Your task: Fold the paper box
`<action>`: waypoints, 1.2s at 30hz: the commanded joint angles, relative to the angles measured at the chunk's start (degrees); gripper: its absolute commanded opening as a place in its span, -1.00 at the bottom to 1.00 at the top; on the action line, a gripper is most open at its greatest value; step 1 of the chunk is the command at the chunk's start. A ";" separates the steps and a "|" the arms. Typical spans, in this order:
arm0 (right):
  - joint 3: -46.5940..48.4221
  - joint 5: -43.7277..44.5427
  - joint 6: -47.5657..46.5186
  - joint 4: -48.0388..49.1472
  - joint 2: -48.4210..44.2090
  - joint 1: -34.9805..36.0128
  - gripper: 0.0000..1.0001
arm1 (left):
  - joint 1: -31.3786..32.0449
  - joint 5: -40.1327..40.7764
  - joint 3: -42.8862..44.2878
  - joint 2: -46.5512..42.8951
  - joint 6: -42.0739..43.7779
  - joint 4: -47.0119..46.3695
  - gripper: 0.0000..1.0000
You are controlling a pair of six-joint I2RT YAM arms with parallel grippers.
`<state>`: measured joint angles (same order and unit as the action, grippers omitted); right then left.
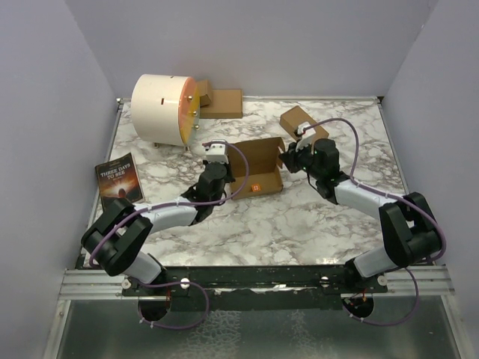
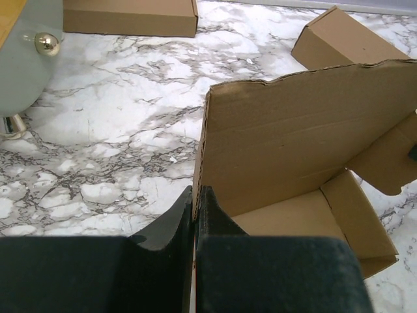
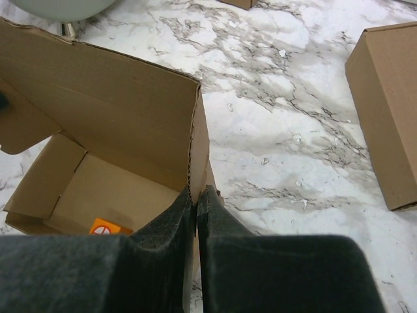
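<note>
The paper box (image 1: 258, 166) is a brown cardboard carton standing half formed in the middle of the marble table, its walls up and its lid flap raised at the back. An orange block lies inside near its front. My left gripper (image 2: 195, 195) is shut on the raised lid's left edge, one finger inside and one outside. My right gripper (image 3: 197, 193) is shut on the lid's right edge in the same way. Inside, the box floor (image 3: 111, 195) is bare apart from the block (image 3: 104, 227).
A closed brown carton (image 1: 298, 120) lies at the back right, near my right arm. A flat cardboard piece (image 1: 222, 102) and a white drum with an orange face (image 1: 165, 108) stand at the back left. A dark book (image 1: 118, 178) lies at the left edge.
</note>
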<state>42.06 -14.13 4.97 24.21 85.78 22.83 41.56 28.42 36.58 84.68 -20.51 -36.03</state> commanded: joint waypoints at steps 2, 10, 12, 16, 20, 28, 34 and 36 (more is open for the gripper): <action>-2.02 1.03 2.24 3.40 -2.17 2.07 -0.89 | 3.01 2.32 0.03 0.66 -2.86 -5.57 -1.00; -4.26 0.68 2.53 2.08 -4.73 2.74 -0.88 | 4.67 5.58 -1.55 -0.20 -5.43 -4.48 -1.00; -4.49 0.52 2.51 1.45 -5.20 2.82 -0.88 | 4.86 6.13 -2.09 -0.61 -6.45 -4.10 -1.00; -5.40 0.58 2.22 0.45 -6.07 3.25 -0.86 | 5.29 6.84 -2.56 -1.05 -7.57 -3.23 -1.00; -5.84 0.64 1.85 -0.68 -7.01 3.36 -0.85 | 5.94 7.94 -2.61 -1.19 -8.63 -2.77 -1.00; -7.07 0.77 0.87 -3.09 -8.42 3.61 -0.84 | 7.26 9.43 -2.78 -0.93 -8.73 -2.79 -1.00; -7.56 0.26 1.33 -5.00 -9.39 3.71 -0.81 | 8.00 9.98 -3.94 -1.30 -8.23 -3.41 -1.00; -7.62 0.20 1.44 -5.48 -9.55 3.76 -0.81 | 8.17 10.15 -4.49 -1.41 -8.28 -3.79 -1.00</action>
<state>35.53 -11.64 5.80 21.43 77.43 25.26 48.31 39.57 33.56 84.36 -27.53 -38.41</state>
